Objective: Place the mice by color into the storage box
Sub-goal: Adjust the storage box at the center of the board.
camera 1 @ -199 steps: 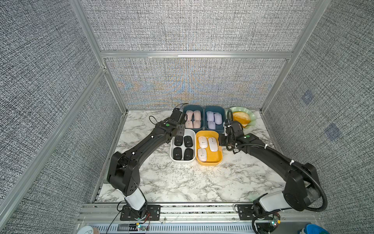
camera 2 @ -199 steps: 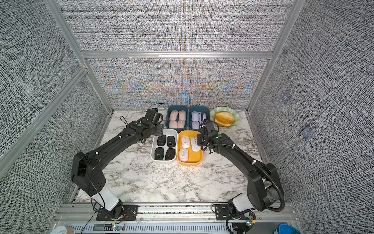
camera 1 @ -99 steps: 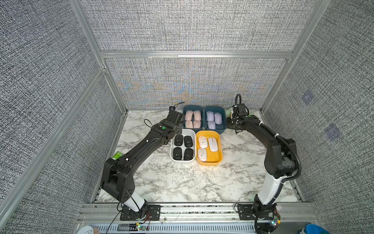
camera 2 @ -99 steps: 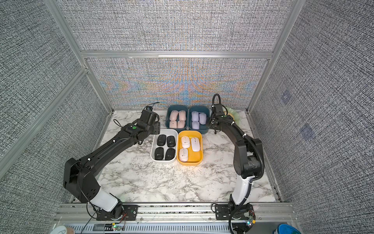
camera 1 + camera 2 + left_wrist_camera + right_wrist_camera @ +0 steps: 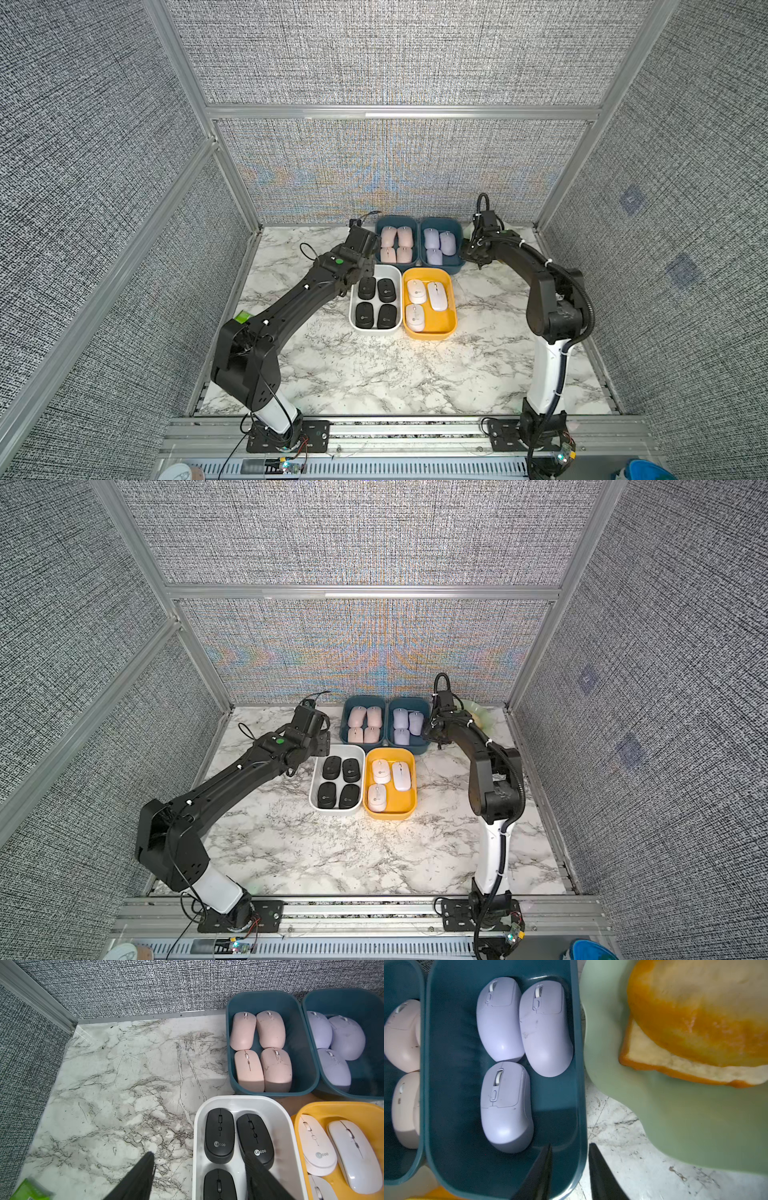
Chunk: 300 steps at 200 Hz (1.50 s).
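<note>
Right gripper point(image 5: 570, 1145): jaws apart, narrow, straddling wall of teal box point(image 5: 579, 1053); nothing clamped. Lilac mice point(image 5: 506, 1105) just beyond inner finger point(image 5: 542, 1167), inside box. Left gripper point(image 5: 198, 1154): jaws wide, empty; black mice point(image 5: 219, 1136) ahead of one finger, in white box point(image 5: 239, 1098). No loose mice spotted outside boxes. Judged light, rigid, glossy, slip-prone; best pinched across flat flanks, mid-length.

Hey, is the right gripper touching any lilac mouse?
Apart. The right wrist view shows a strip of box floor between the right gripper and the nearest lilac mouse. The jaws straddle the box wall.
</note>
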Motion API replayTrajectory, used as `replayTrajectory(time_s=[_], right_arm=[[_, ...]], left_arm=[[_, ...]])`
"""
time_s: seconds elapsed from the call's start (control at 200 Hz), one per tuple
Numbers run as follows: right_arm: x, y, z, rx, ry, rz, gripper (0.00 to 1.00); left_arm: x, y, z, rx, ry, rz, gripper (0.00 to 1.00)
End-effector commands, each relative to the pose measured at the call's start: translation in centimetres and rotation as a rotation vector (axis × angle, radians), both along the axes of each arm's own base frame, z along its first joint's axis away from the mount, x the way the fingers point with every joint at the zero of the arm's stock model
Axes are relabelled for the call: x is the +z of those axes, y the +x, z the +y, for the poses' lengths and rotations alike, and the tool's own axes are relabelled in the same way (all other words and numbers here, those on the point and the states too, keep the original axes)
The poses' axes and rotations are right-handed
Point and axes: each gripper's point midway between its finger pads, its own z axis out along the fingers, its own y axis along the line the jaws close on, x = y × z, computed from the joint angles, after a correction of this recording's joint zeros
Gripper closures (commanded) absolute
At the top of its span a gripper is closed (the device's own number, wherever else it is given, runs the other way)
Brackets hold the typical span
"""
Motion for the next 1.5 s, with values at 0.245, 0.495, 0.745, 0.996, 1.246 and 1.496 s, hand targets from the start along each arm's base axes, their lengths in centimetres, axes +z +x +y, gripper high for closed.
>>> replayTrajectory(time_s=[0.245, 0.495, 0.745, 0.996, 1.246, 1.496], right_arm=[[-1.7, 0.4, 0.9, 0.0, -0.012, 0.032, 0.81], [-1.9, 0.3, 3.0, 0.022, -0.009, 0.025, 0.94], [-1.9, -0.2, 5.5, 0.061, -0.001, 0.029, 0.96], [-0.8, -0.6, 6.5, 0.046, 0.024, 0.0, 0.95], [0.8, -0.6, 6.7, 0.046, 0.039, -0.018, 0.77], [5.9, -2.5, 5.5, 0.028, 0.039, -0.13, 0.47]], left_arm=[[0.2, 0.3, -0.1, -0.006, 0.0, -0.005, 0.29], [-0.5, 0.3, -0.8, -0.024, -0.013, 0.025, 0.3], [-0.2, 0.1, -1.0, -0.033, -0.032, 0.018, 0.3], [-0.1, 0.0, -1.1, -0.038, -0.041, 0.02, 0.3], [0.4, 0.0, -0.8, -0.029, -0.038, 0.003, 0.3], [2.4, -0.5, -0.7, -0.047, -0.069, -0.056, 0.3]])
